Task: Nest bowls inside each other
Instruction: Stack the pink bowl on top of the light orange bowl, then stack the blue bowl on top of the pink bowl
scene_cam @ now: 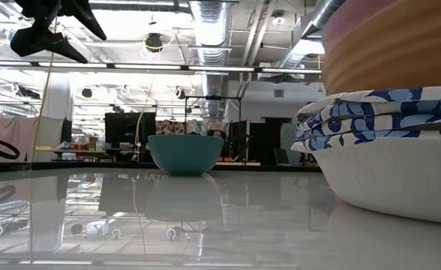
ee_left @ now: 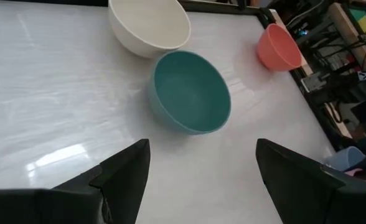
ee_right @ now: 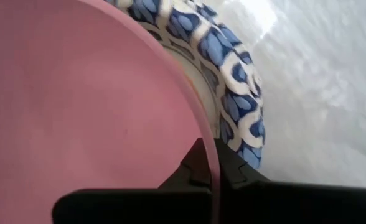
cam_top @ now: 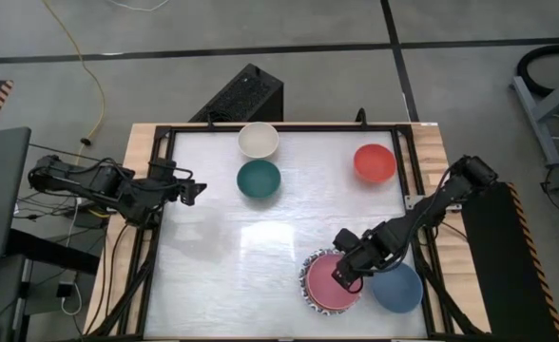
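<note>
Bowls lie scattered on the white desk [cam_top: 222, 237]: from above, a cream-white bowl [cam_top: 259, 140] touches or nearly touches a dark green bowl [cam_top: 259, 179] at the far side, a red bowl [cam_top: 375, 162] sits well apart to the right, and a blue bowl [cam_top: 398, 288] stands just beside a pink bowl [cam_top: 332, 281] nested in a blue-and-white patterned stack [cam_top: 310, 291]. The right wrist view shows the right gripper [ee_right: 209, 171] clenched on the pink bowl's rim. The low view alone reveals several patterned rims layered under an orange-looking bowl [scene_cam: 393, 45]. The left gripper [cam_top: 196, 188] hovers released near the green bowl. No writing is legible.
</note>
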Robot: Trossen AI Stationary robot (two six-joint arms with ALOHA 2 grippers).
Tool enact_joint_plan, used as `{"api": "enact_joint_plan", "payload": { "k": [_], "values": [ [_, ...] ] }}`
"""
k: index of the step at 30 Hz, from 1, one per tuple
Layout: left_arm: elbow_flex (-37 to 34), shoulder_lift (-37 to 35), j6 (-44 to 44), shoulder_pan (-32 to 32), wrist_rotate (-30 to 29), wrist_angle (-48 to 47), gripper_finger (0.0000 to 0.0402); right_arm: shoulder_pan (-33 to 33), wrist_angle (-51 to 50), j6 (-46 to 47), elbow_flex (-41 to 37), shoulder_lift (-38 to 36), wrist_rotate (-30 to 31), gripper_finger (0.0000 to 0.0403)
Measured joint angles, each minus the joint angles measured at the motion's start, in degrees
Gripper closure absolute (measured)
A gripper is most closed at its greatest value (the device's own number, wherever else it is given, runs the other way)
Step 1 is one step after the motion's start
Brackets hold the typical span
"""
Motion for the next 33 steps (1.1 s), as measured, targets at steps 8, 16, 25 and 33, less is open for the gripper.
{"api": "enact_joint_plan", "payload": {
  "k": [8,16,25,33],
  "values": [
    [-0.01,0.08,-1.08,0.00,-0.02,0.00,0.0120,0.00,1.74,-4.85,0.00,0.00,0.02,0.0350],
    [-0.01,2.05,-1.25,0.00,0.70,0.02,0.0120,0.00,3.86,-8.69,0.00,-0.03,0.00,0.0302],
    [-0.01,7.23,-1.20,-0.02,3.72,0.63,0.0120,0.00,6.24,-11.62,0.00,-0.07,-1.11,0.0208],
    [-0.01,11.50,14.25,0.00,5.02,13.63,0.0120,-0.04,5.89,-11.52,0.00,-0.07,0.05,0.0161]
  ]
}}
